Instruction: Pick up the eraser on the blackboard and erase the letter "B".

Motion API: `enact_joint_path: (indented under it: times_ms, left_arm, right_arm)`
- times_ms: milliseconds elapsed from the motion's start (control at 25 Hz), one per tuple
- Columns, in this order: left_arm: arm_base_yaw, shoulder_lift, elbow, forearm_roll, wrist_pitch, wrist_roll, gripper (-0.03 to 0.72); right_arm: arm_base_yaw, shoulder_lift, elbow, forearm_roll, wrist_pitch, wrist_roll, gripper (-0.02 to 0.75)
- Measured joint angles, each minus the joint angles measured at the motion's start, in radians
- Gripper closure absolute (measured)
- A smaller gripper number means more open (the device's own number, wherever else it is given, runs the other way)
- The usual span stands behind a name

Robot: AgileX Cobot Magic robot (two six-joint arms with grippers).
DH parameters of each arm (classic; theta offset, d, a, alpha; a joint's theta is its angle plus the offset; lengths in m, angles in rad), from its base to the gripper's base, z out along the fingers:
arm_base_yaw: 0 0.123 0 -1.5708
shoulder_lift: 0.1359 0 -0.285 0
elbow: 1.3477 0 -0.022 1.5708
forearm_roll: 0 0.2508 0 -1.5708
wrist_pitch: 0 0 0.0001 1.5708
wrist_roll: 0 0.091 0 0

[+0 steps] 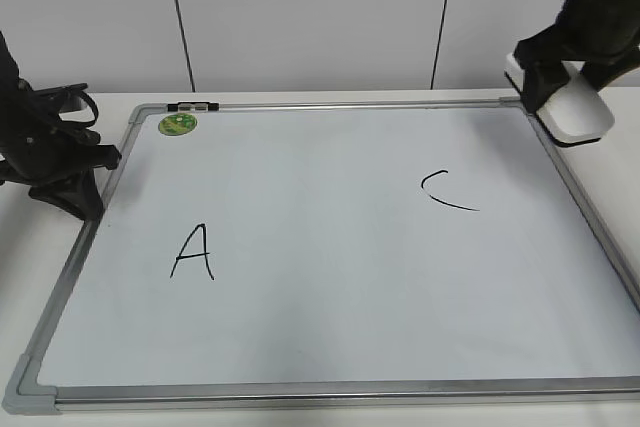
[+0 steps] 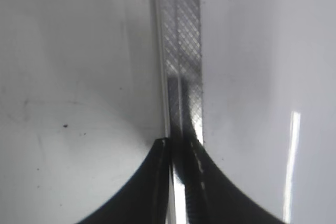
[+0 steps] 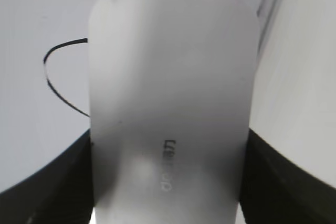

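Note:
The blackboard (image 1: 330,277) is a large white board with a silver frame, lying flat. On it I see a black "A" (image 1: 192,253) at the left and a curved "C" (image 1: 448,193) at the right. No letter "B" shows on the board. My right gripper (image 1: 565,97) is shut on the white eraser (image 1: 575,110) and holds it above the board's far right corner. In the right wrist view the eraser (image 3: 170,108) fills the frame between the jaws, with the "C" (image 3: 60,77) behind it. My left gripper (image 1: 70,192) is shut over the board's left frame edge (image 2: 181,51).
A small round green magnet (image 1: 178,124) sits at the board's far left corner, beside a black-and-silver clip (image 1: 193,106) on the top frame. A grey plastic corner (image 1: 28,394) is at the near left. A white wall rises behind.

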Motion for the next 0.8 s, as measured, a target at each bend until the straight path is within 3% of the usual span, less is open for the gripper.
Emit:
enact_joint_path:
  times_ms: [280,800]
  left_arm:
    - [0.000,0.000,0.000,0.000,0.000,0.000,0.625]
    - [0.000,0.000,0.000,0.000,0.000,0.002,0.619]
  right_arm:
    - [-0.135,0.002,0.000,0.091,0.000,0.001,0.218]
    - [-0.137,0.141,0.000,0.146,-0.010,0.001,0.218]
